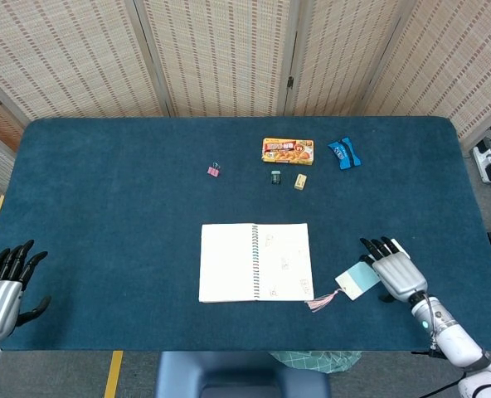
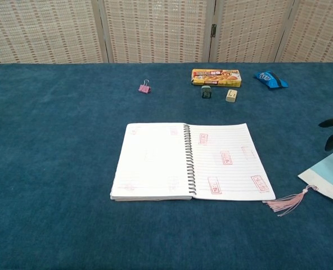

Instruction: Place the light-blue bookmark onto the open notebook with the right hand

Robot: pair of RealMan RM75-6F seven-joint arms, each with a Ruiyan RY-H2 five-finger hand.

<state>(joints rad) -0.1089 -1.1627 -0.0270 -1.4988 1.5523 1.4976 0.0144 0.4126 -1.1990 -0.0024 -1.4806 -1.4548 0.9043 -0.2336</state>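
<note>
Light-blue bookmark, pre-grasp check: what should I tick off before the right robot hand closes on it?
1. Right robot hand over the light-blue paper bookmark: ok, it covers the far end.
2. Hand holding nothing, fingers apart: ok.
3. Contact with the bookmark: cannot tell.
4. Bookmark flat on the dark-blue cloth table, pink tassel beside the notebook corner: ok.
5. White spiral notebook open, pages clear: ok.
6. Left robot hand parked at the table's edge: ok.

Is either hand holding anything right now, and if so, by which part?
Nothing is clearly held. The right hand is over the far end of the light-blue bookmark, grip not visible; the left hand is open and empty.
</note>
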